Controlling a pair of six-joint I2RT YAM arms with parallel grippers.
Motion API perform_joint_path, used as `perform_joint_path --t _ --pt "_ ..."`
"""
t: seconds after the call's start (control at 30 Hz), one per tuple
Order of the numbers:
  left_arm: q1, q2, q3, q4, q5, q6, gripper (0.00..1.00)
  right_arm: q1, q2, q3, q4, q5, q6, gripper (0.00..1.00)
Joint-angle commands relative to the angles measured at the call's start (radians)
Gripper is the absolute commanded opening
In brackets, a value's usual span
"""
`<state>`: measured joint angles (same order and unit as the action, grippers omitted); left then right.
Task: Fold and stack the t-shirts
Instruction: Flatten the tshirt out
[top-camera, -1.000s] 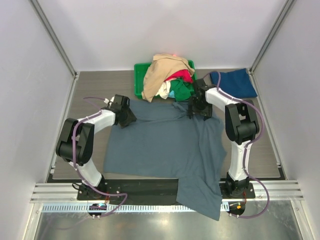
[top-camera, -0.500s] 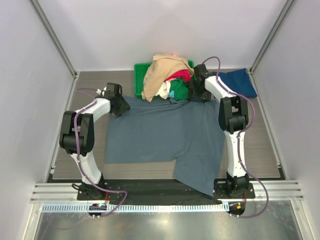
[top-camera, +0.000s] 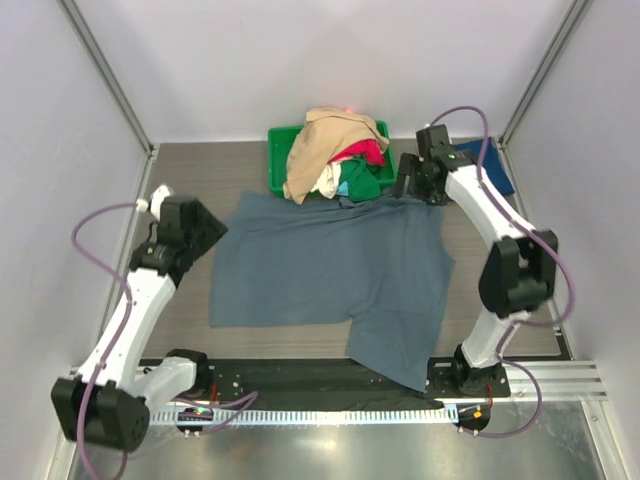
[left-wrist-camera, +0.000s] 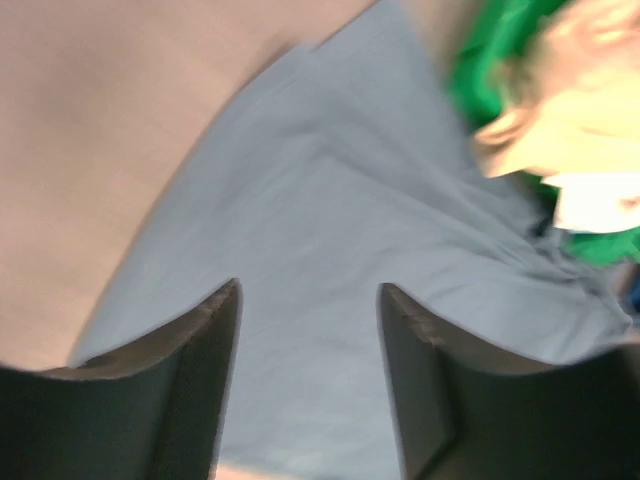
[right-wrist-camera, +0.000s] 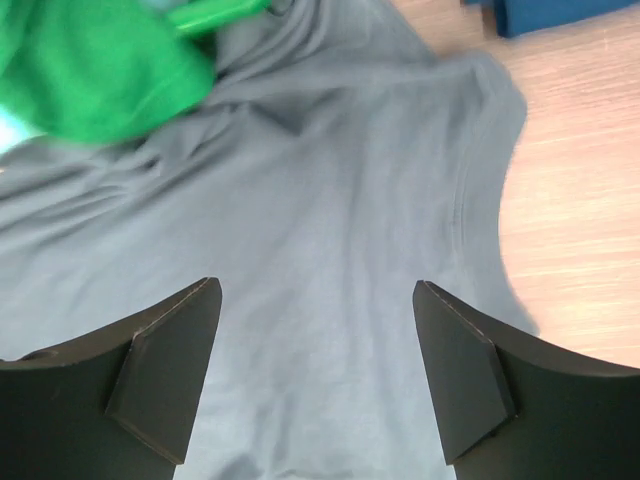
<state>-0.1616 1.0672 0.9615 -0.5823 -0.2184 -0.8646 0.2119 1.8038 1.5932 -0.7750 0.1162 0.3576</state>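
**Grey-blue t-shirt (top-camera: 330, 265) spread on the table (top-camera: 190, 170), nothing held**

The shirt lies flat mid-table. Its far edge touches the heap of tan (top-camera: 325, 140), red (top-camera: 365, 152) and green (top-camera: 362, 180) tees in the green bin (top-camera: 283, 140), and its near right part drapes over the black rail (top-camera: 280, 375). The left gripper (left-wrist-camera: 308, 295) hovers over the shirt's left edge, fingers apart and empty. The right gripper (right-wrist-camera: 317, 288) hangs over the far right corner, fingers wide, gripping nothing. A navy tee (right-wrist-camera: 560, 12) lies just beyond.
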Motion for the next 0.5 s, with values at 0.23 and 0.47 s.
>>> perform_joint_path --t 0.23,0.47 --pt "-0.104 -0.345 -0.392 -0.298 -0.13 -0.351 0.54 0.076 -0.663 -0.734 0.189 -0.145 0.286 0.87" --pt "-0.239 -0.336 -0.44 -0.407 -0.24 -0.477 0.6 0.161 -0.906 -0.963 0.174 -0.242 0.411 0.87"
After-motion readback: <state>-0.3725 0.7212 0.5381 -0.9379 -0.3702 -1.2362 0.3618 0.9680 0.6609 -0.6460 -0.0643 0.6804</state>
